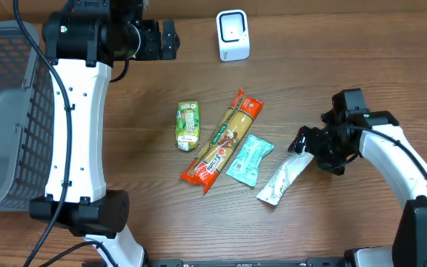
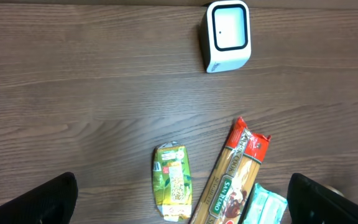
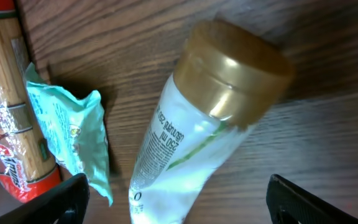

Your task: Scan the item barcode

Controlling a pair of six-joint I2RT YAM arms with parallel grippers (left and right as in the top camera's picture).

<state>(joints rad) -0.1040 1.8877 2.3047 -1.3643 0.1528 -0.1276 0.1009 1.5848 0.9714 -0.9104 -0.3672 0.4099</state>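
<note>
Two grippers are open wide: left gripper [image 1: 170, 39] at 11 o'clock, right gripper [image 3: 178, 202] over the white tube [image 3: 191, 124] at 4 o'clock.

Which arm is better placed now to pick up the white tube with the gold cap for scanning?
The right. The right gripper hangs open at the capped end of the white tube, a finger on each side. The left gripper, also open, is far off beside the scanner.

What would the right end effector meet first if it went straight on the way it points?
Probably the white tube, lying in line with the right end effector; depth is unclear.
</note>
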